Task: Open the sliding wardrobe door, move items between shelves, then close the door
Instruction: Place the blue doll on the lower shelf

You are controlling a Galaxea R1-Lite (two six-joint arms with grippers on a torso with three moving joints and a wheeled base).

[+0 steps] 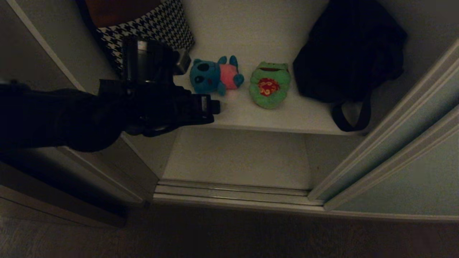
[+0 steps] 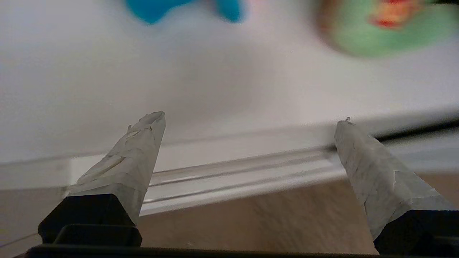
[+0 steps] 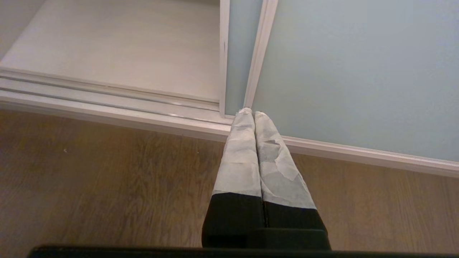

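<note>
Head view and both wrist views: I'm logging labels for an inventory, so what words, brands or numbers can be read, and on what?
None can be read.
Green toy: its red-and-gold mark is a pattern; no letters make out.
Blue toy, black bag, houndstooth bag, door: no writing shows.

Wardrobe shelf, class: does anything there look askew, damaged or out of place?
Little stands out. The black bag has a strap looping over the shelf's front edge. The blue toy and green toy lie flat, side by side and apart, undamaged.
</note>
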